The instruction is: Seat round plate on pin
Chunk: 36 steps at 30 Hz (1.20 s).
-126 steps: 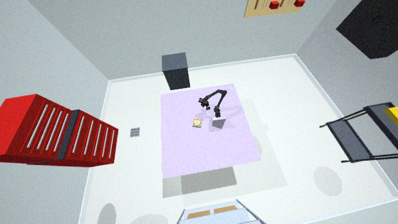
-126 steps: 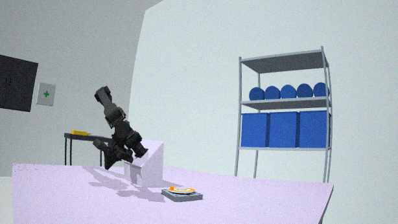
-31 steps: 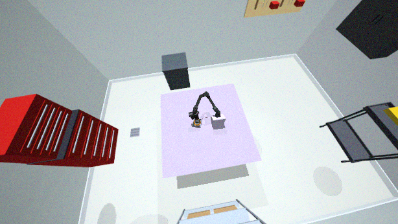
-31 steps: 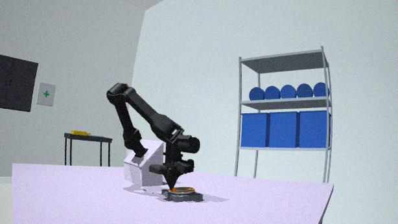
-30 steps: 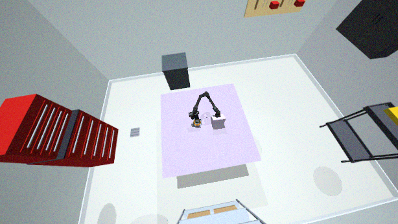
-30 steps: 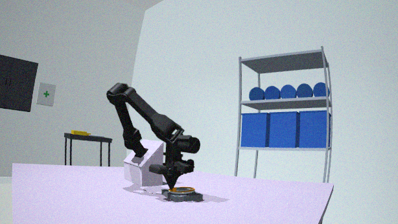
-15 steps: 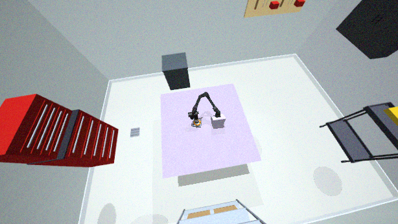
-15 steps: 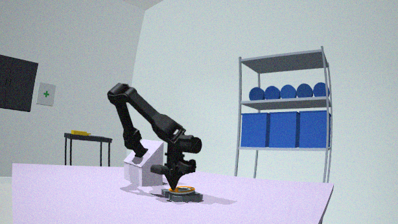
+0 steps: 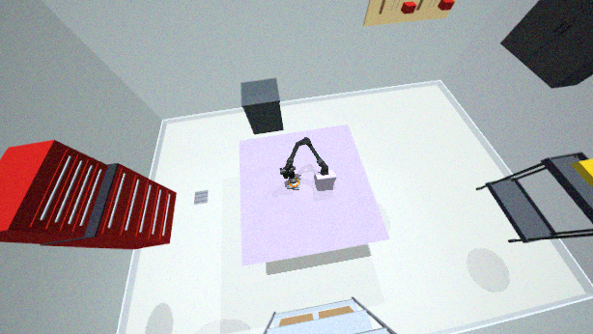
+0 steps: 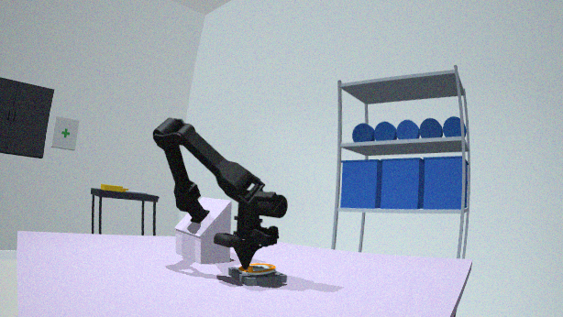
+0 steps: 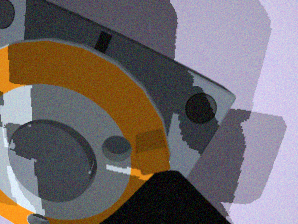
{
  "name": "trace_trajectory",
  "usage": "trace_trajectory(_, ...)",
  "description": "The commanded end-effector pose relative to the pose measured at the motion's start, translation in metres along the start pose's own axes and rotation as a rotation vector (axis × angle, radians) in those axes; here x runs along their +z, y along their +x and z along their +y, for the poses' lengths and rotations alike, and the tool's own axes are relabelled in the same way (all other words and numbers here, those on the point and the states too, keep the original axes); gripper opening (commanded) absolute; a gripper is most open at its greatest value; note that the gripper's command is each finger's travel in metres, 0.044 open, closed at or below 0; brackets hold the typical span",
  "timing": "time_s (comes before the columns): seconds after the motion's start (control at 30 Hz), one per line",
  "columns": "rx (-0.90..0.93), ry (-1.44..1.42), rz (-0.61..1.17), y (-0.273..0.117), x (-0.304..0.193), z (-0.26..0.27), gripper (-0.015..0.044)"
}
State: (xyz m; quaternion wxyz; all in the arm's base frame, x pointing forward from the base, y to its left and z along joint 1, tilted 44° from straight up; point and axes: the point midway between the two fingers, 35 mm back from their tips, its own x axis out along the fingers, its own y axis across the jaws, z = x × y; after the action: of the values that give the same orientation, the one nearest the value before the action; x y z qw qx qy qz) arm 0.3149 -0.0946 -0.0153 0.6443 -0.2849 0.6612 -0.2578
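The round plate [image 9: 294, 183] [image 10: 273, 267] [image 11: 55, 62], grey with an orange ring, sits around the post [image 11: 52, 167] on the dark grey base [image 10: 270, 278] [image 11: 155, 75]. In the wrist view the orange tab [image 11: 150, 141] is on the plate's right side, with a hole [image 11: 116, 148] just left of it. I cannot make out the pin or tell whether it is in that hole. Another small round feature [image 11: 37, 219] shows at the bottom edge. My gripper [image 10: 246, 267] [image 11: 166, 179] is shut and empty, pointing down with its tips at the plate's rim near the tab. Contact is unclear.
The base has a round hole [image 11: 201, 108] in its right corner in the wrist view and a black mark [image 11: 103, 41] near its edge. The arm's pale mounting block [image 9: 325, 181] [image 10: 215, 243] stands beside the base on the lilac table [image 9: 299, 222] [image 10: 115, 279].
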Motion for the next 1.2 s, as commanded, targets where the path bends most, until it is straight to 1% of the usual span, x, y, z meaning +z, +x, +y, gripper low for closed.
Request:
trace_trajectory(0.0, 0.012, 0.021, -0.023, -0.0017, 0.0089, 0.0016, 0.0)
trace_trajectory(0.87, 0.012, 0.021, -0.023, -0.0017, 0.0096, 0.0018, 0.0)
trace_trajectory(1.17, 0.012, 0.021, -0.023, -0.003, 0.017, 0.0047, 0.0)
